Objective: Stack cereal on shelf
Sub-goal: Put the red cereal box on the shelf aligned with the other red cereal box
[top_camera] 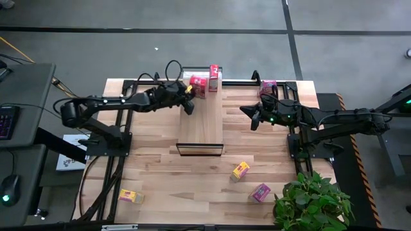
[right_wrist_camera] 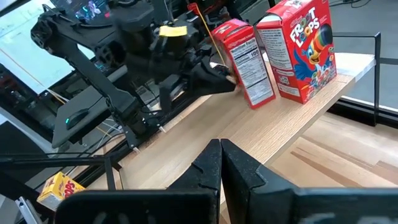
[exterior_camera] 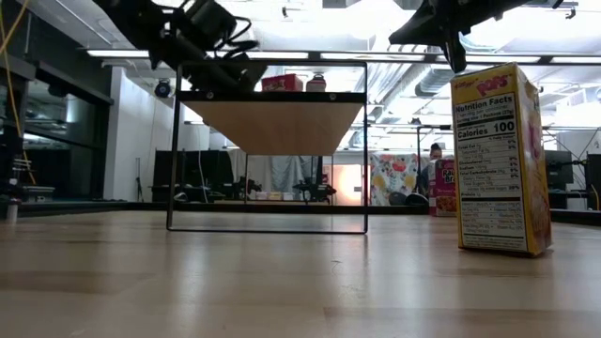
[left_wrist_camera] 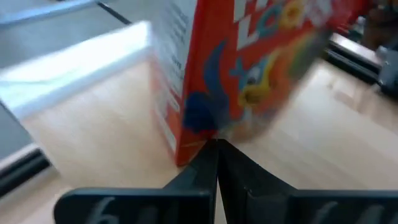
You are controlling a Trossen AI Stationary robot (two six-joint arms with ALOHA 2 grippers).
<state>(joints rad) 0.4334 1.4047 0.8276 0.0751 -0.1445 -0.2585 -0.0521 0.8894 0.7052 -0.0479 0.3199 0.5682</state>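
Note:
Two red cereal boxes (top_camera: 198,85) (top_camera: 214,76) are on the far end of the shelf's wood-grain top (top_camera: 200,122). My left gripper (top_camera: 190,97) is shut and reaches over the shelf's left edge, its tips at the nearer red box (right_wrist_camera: 249,62). My right gripper (top_camera: 252,117) hovers shut just right of the shelf and holds nothing. On the table lie or stand a pink box (top_camera: 268,86) at the far right, a yellow box (top_camera: 240,170), a pink box (top_camera: 260,192) and a yellow box (top_camera: 130,196). My left gripper's shut fingertips (left_wrist_camera: 214,149) are against the lower corner (left_wrist_camera: 186,146) of the nearer red box, where its printed front meets its narrow side. They come from the table's left, slanting slightly down. The box is tipped on the shelf top.
A potted plant (top_camera: 313,202) fills the near right corner. The shelf's dark frame (exterior_camera: 174,160) rises from the table's middle. The near half of the shelf top is bare wood. Both arm bases stand at the table's left and right edges.

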